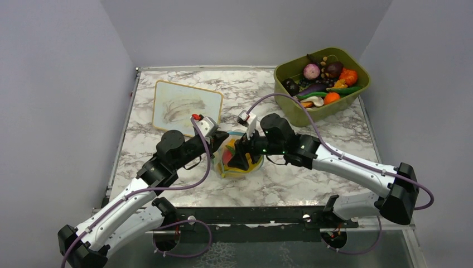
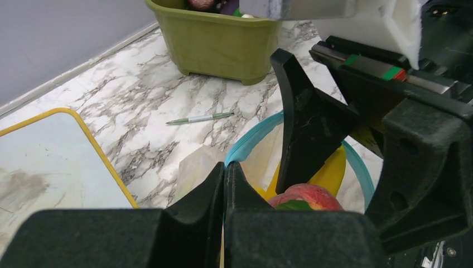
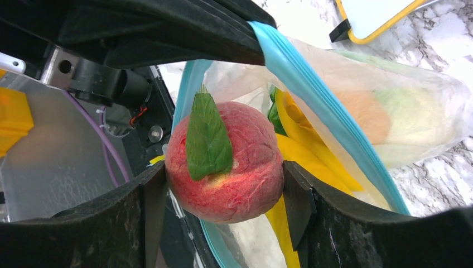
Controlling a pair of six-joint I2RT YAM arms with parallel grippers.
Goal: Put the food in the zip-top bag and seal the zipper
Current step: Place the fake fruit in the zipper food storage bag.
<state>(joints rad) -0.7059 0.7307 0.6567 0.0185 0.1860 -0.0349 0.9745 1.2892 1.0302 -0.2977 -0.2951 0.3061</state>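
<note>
The marble table [image 1: 312,178] lay before me, white with grey veining, closed in by plain grey walls [image 1: 61,72] on three sides. At its far right corner stood an olive-green tub [image 1: 298,111], upright. Far left of it, well apart, a wood-framed white board [image 1: 187,103] stood tilted on the marble, with smudged grey marks across its face. From my left wrist I saw a slim pen [image 2: 199,118] lying on the bare stone between board and tub, nearer the tub and touching neither.
</note>
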